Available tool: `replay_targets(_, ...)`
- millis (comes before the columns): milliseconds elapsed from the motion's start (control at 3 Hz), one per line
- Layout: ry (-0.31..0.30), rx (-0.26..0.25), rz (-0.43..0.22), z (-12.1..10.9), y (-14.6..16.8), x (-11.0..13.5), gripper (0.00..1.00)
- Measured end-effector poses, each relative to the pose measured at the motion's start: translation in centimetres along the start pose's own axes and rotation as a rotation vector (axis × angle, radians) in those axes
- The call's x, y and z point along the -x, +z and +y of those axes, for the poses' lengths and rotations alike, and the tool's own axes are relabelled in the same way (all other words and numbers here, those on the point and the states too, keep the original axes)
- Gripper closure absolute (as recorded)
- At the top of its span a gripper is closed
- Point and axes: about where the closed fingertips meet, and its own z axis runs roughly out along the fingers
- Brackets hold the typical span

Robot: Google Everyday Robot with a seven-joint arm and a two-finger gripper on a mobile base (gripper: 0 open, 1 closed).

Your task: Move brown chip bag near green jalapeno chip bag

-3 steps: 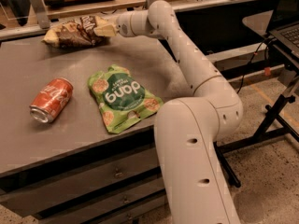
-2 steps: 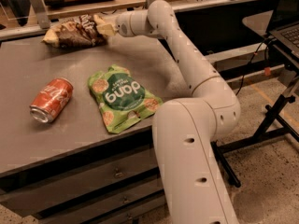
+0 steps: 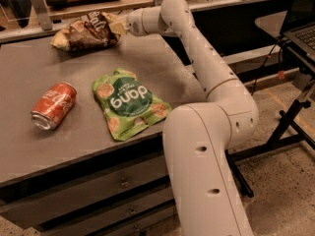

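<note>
The brown chip bag point(image 3: 83, 32) is at the far left of the grey table point(image 3: 162, 68), crumpled, with its right end in my gripper point(image 3: 117, 27). The gripper reaches in from the right and is shut on that tan end; the bag looks tilted and partly lifted off the surface. The green jalapeno chip bag point(image 3: 129, 103) lies flat near the table's front edge, well in front of the brown bag and apart from it.
A red soda can point(image 3: 54, 105) lies on its side left of the green bag. My white arm point(image 3: 206, 73) runs along the table's right edge. A shelf rail point(image 3: 88, 4) stands behind the table. A laptop on a stand point(image 3: 301, 33) is at the right.
The brown chip bag has shifted slightly right and up with the gripper on its right end. The green bag and the can have not moved.
</note>
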Motion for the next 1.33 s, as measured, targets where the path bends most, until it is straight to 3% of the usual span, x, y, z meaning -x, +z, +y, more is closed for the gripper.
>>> replay_targets(667,0.016,0.015,0.097,0.7,-7.6,1.2,1.0)
replay_targets(1000,0.001,0.069,0.146,2.7,-11.0,2.0,1.0)
replay_targets(1333,0.025,0.073,0.138,2.6,-11.4,1.9,1.0)
